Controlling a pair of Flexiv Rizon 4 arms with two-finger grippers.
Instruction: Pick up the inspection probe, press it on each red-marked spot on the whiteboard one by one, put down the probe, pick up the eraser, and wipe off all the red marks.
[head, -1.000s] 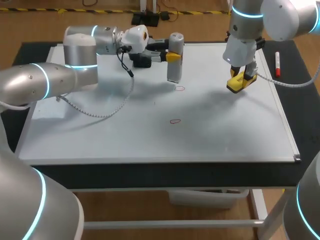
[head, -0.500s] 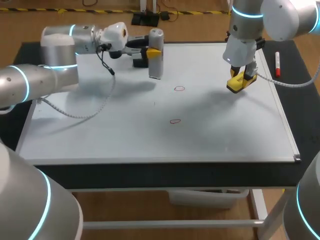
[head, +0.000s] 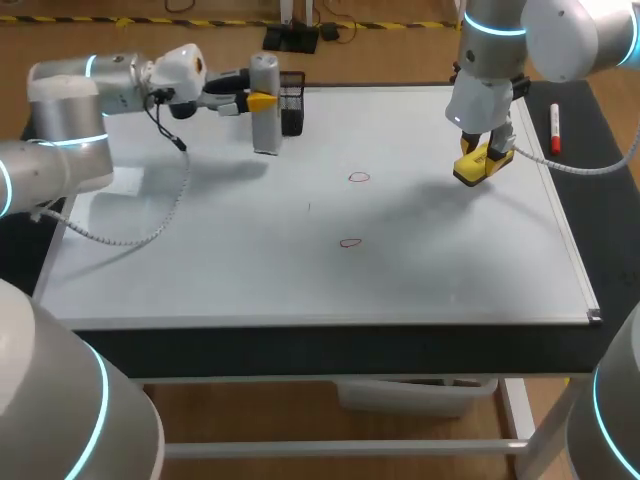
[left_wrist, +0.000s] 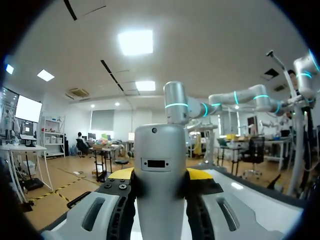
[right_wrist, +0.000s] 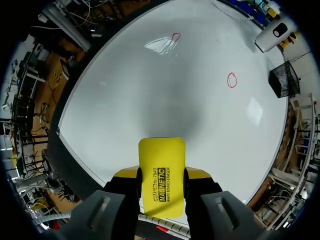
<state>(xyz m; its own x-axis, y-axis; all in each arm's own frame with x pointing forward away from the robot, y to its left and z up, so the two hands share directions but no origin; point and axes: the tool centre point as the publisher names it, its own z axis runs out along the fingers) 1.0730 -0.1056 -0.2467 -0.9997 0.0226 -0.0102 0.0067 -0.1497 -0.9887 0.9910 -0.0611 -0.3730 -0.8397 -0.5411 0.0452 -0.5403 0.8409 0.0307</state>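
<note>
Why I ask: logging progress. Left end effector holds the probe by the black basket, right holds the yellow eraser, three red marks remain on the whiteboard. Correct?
Wrong count: the head view shows two red marks on the whiteboard, a far mark and a near mark. The left end effector holds the probe by the black basket, the right end effector the yellow eraser.

yellow eraser (right_wrist: 161, 155) clamped in tool (right_wrist: 161, 176), whiteboard (right_wrist: 150, 85) beneath
</note>
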